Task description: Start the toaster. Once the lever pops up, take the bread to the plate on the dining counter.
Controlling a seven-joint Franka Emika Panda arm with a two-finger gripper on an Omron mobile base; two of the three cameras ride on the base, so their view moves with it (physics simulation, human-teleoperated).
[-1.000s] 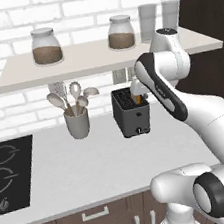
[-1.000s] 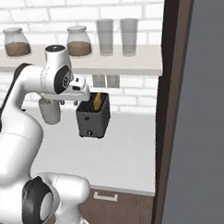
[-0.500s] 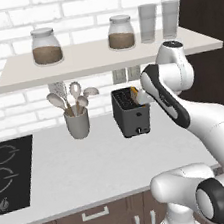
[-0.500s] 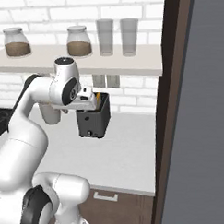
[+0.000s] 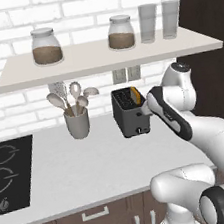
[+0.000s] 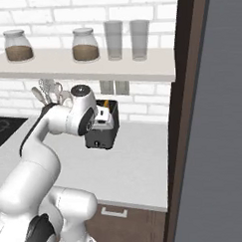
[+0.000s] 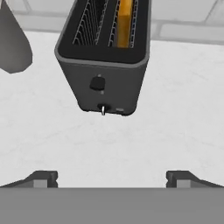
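The dark grey toaster (image 5: 131,113) (image 6: 101,137) (image 7: 105,52) stands on the white worktop against the brick wall. The bread (image 7: 124,17) (image 5: 136,96) sits upright in its right slot, its golden crust poking out. On the narrow end face facing me, the lever (image 7: 97,83) is a small dark tab about halfway down, with the silvery knob (image 7: 103,109) below it. My gripper (image 7: 111,179) (image 6: 105,117) hovers in front of that end face, a little above the worktop. It is open wide, with nothing between its fingertips (image 7: 41,179) and clear of the toaster.
A utensil cup (image 5: 77,123) with spoons stands left of the toaster, and the black hob (image 5: 6,174) lies further left. Close above the toaster hangs a shelf (image 5: 101,55) with jars and glasses. A tall dark cabinet (image 6: 192,115) closes off the right side.
The jaws have spread from half shut to wide open. The hand has dropped from higher up in front of the toaster to a spot low in front of its end face.
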